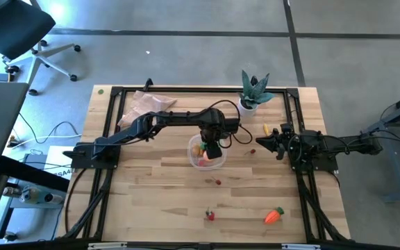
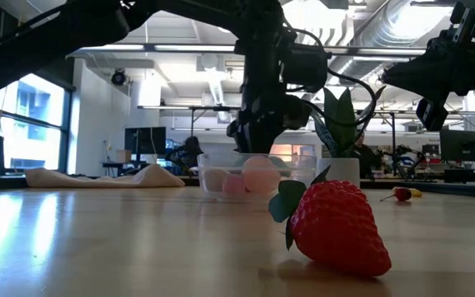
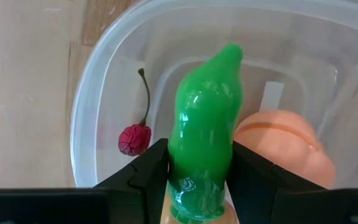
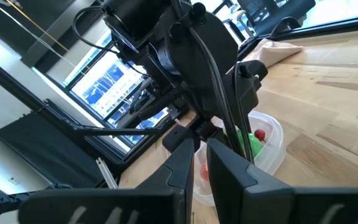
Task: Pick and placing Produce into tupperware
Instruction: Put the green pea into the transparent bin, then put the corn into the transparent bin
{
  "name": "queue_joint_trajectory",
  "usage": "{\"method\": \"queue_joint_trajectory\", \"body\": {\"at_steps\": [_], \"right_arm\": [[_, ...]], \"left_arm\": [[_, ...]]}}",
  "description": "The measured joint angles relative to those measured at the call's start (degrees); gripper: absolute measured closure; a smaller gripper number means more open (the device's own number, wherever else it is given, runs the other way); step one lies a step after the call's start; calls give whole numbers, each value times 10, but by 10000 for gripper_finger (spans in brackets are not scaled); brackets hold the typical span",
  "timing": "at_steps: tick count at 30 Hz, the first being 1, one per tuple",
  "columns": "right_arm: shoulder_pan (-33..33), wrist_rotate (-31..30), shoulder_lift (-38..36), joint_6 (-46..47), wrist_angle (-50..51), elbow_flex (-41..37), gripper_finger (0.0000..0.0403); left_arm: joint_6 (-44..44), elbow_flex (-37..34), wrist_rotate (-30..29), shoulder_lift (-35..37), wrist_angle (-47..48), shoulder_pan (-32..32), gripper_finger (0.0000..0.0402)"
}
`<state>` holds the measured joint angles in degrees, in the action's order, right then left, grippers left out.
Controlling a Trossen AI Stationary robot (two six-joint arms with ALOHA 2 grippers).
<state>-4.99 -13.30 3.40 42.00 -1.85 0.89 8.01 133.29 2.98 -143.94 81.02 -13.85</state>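
Note:
The clear round tupperware (image 1: 194, 161) stands mid-table and also shows in the low view (image 2: 213, 173). In it lie a small dark-red fruit with a stem (image 3: 133, 138) and a peach-coloured ball (image 3: 284, 146). My left gripper (image 1: 210, 147) hangs over the tupperware, shut on a green pepper (image 3: 207, 118). My right gripper (image 1: 257, 143) waits to the right of the tupperware, shut and empty, as the right wrist view (image 4: 202, 155) shows. A red strawberry (image 1: 210, 215) and an orange carrot (image 1: 274, 216) lie near the table's near edge. My left gripper pinches the green pepper between its two fingers (image 3: 154, 163), on the pepper's two sides at the end nearest the wrist (image 3: 185, 177). The fingers come from above, pointing down. The pepper's pointed end (image 3: 230, 55) hangs inside the tupperware's rim (image 3: 92, 81); whether it touches the bottom, I cannot tell.
A spiky green plant in a white pot (image 1: 254, 92) stands at the far right. A beige cloth (image 1: 144, 107) lies at the far left. A yellow piece (image 1: 265, 129) and small red pieces (image 1: 217, 182) (image 1: 251, 150) lie loose. A black frame (image 1: 110, 139) edges the table.

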Motion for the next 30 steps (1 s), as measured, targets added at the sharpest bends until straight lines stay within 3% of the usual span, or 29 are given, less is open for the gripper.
{"method": "queue_joint_trajectory", "body": {"at_steps": [12,20,30], "right_arm": [[0,0,0,0,0,0,366],[0,0,0,0,0,0,366],[0,0,0,0,0,0,366]], "left_arm": [[13,0,9,0,7,0,176],[28,0,19,4,62,0,176],[53,10,65,30,61,6,200]]}}
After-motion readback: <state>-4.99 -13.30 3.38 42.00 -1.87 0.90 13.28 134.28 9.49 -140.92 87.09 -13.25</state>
